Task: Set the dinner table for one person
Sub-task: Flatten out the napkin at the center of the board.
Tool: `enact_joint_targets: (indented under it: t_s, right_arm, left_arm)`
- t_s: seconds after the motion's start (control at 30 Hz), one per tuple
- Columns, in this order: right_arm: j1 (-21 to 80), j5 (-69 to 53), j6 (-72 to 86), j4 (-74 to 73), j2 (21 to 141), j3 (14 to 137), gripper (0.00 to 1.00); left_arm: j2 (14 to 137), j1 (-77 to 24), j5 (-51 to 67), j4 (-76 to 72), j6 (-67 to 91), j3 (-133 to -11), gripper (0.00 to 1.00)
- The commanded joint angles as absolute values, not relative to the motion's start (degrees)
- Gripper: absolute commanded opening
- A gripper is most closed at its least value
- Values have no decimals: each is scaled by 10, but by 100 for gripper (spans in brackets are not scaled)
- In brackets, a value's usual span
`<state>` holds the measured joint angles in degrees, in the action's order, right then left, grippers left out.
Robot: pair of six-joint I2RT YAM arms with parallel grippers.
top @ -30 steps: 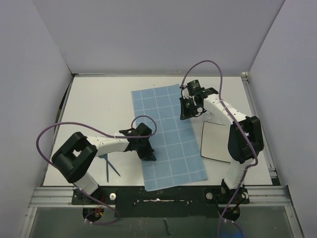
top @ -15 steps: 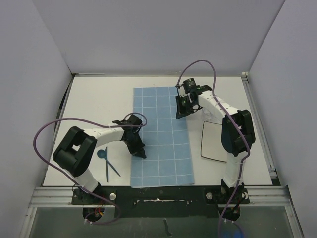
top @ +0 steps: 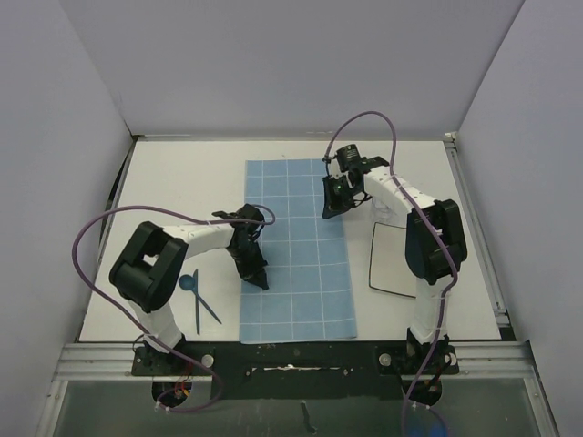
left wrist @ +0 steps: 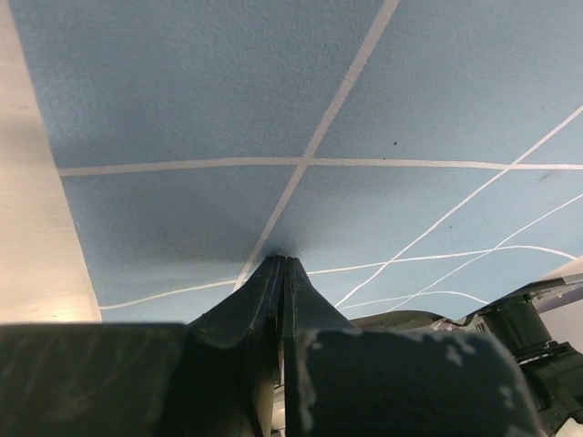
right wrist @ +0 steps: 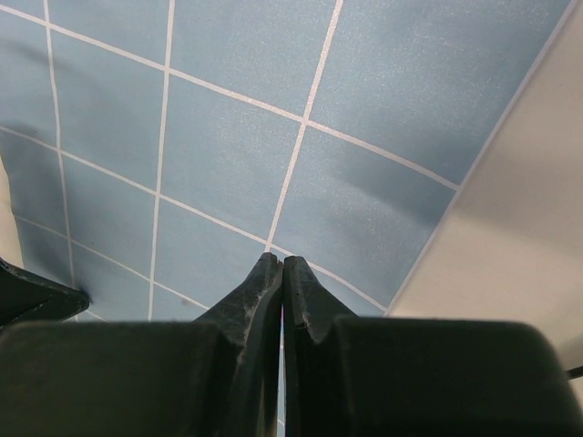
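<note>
A blue mat with a white grid (top: 301,264) lies straight on the white dinner table (top: 182,182), its long side running front to back. My left gripper (top: 258,278) is shut with its tips down on the mat near its left edge. In the left wrist view the mat (left wrist: 228,91) puckers up at the tips of the left gripper (left wrist: 282,259). My right gripper (top: 330,211) is shut, tips at the mat near its right edge. In the right wrist view the right gripper (right wrist: 281,259) stands over flat cloth (right wrist: 228,155), with bare table (right wrist: 510,273) to its right.
A white square plate with a dark rim (top: 396,259) lies right of the mat, beside the right arm. A blue spoon (top: 189,284) and another thin blue utensil (top: 208,309) lie left of the mat near the front. A black rail (top: 291,360) runs along the near edge.
The mat, lying askew a second ago, turned straight and shifted left with both grippers on it. Over the last half second it stayed still; the left arm only shifted slightly.
</note>
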<state>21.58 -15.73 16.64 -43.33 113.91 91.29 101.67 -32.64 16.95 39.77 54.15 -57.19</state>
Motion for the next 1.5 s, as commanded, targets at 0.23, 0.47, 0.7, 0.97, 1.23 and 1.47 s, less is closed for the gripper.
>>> enact_joint_targets:
  t_s: [0.23, 0.47, 0.7, 0.97, 1.23, 1.47]
  right_arm:
    - [204, -167, 156, -416, 1111, 911, 0]
    - [201, -174, 149, -422, 1153, 949, 0]
    - [195, -179, 145, -426, 1178, 981, 0]
    - [178, -167, 145, -413, 1237, 994, 0]
    - [157, -166, 149, -412, 1310, 1043, 0]
    - [145, -174, 146, -430, 1382, 1111, 0]
  left_arm:
    - [1075, -279, 88, 383, 470, -640, 0]
    - [1116, -276, 96, 392, 450, -687, 0]
    - [1148, -275, 101, 399, 441, -724, 0]
    - [1160, -274, 104, 399, 442, -732, 0]
    - [1145, -275, 104, 390, 451, -709, 0]
    - [1158, -276, 114, 378, 457, -712, 0]
